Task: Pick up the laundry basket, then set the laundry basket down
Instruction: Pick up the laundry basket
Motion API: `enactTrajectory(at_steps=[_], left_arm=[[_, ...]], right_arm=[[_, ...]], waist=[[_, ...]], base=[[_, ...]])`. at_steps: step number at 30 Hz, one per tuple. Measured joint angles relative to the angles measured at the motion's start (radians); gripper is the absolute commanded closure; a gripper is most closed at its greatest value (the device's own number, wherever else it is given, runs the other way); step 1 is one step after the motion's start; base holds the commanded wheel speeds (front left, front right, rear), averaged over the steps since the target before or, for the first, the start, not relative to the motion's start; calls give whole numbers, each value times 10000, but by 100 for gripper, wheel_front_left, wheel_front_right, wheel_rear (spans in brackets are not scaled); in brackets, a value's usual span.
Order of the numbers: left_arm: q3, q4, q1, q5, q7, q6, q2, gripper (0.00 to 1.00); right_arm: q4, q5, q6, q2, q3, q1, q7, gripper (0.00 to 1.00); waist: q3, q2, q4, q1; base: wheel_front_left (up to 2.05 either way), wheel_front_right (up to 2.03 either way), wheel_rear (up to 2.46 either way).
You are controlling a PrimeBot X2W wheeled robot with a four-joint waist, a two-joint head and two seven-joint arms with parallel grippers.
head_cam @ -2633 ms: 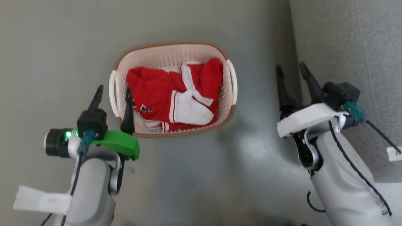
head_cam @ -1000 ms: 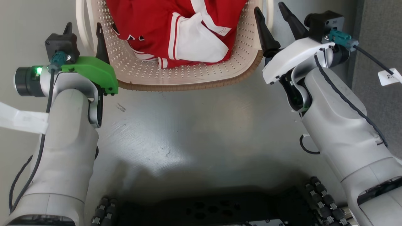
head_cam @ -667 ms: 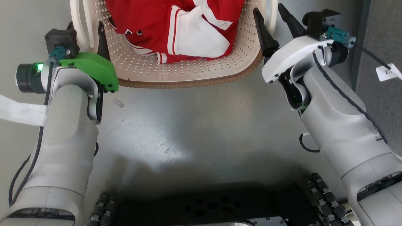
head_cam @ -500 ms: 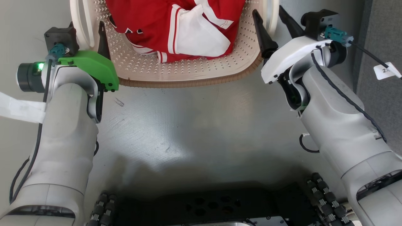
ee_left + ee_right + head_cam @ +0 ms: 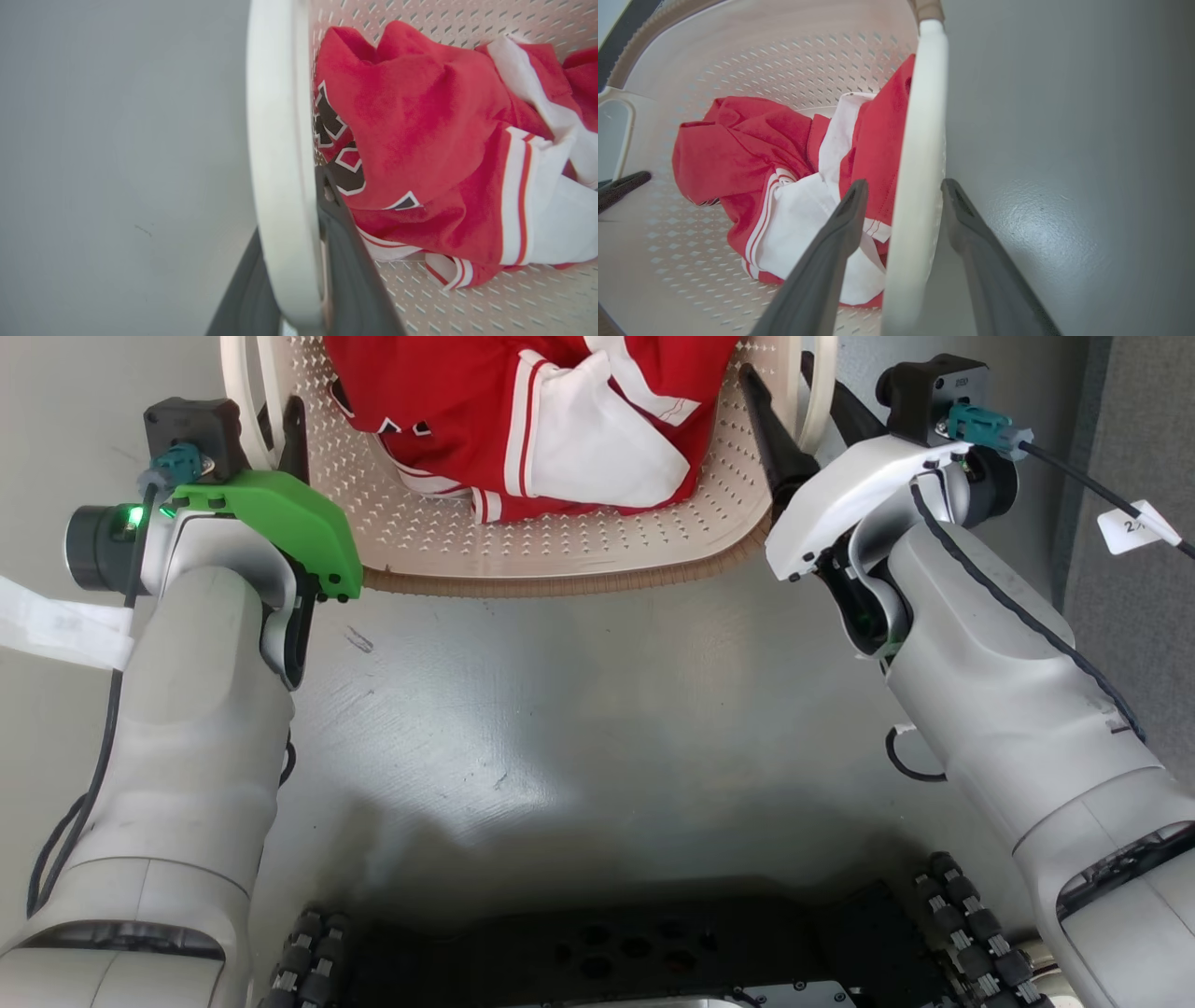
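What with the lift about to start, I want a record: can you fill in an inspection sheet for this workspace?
Surface: grey floor, scuffed, glossy.
Job's things: basket holding red-and-white clothing.
Clutter: nothing seen.
Pincers: left pincer shut on the left handle; right pincer open, astride the right handle.
Cables: black tagged cable off the right wrist; second cable along the left forearm.
Surroundings: darker grey surface at right; robot's wheeled base below.

Glossy grey floor (image 5: 560, 709) (faintly scuffed)
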Motion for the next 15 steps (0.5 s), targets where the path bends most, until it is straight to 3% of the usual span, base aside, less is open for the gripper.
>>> enactTrajectory(at_steps=[1,5,15], left_arm=[[-19,56,-25,-2,-2,-8,-2,100],[-102,293,-41,-98,-19,-117,-69,100],[-311,784,-12,-472,-21,-249,-174,100]], right_arm=[[52,31,-17,0,42,-41,0,100],[332,84,-265,59,194,-90,0,100],[901,468,-357,56,575,-66,12,100]], waist=[[-10,0,0,0],[-117,0,-2,0],[-580,0,-93,0]], base=[[0,0,0],[0,0,0],[0,0,0]])
